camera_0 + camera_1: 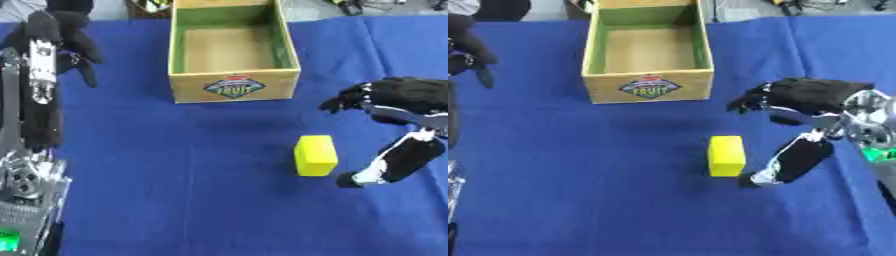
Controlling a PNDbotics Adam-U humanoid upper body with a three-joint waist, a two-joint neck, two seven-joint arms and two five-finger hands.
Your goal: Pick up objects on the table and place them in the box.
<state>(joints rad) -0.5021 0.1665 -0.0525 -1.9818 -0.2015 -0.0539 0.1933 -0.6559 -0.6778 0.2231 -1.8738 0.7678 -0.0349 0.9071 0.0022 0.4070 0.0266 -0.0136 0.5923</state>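
The yellow block (pixel 315 155) stands on the blue cloth (pixel 192 190) in front of the box (pixel 234 86). The right hand (pixel 398 125), spread and holding nothing, sits just right of the block, far nearer than the left hand (pixel 52 45).

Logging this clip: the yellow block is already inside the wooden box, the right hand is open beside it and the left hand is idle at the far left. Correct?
Not quite. The yellow block is not in the wooden box; the left eye view shows it on the blue tablecloth in front of the box, which looks empty. The rest holds: the right hand is open beside the block, and the left hand is idle at far left.
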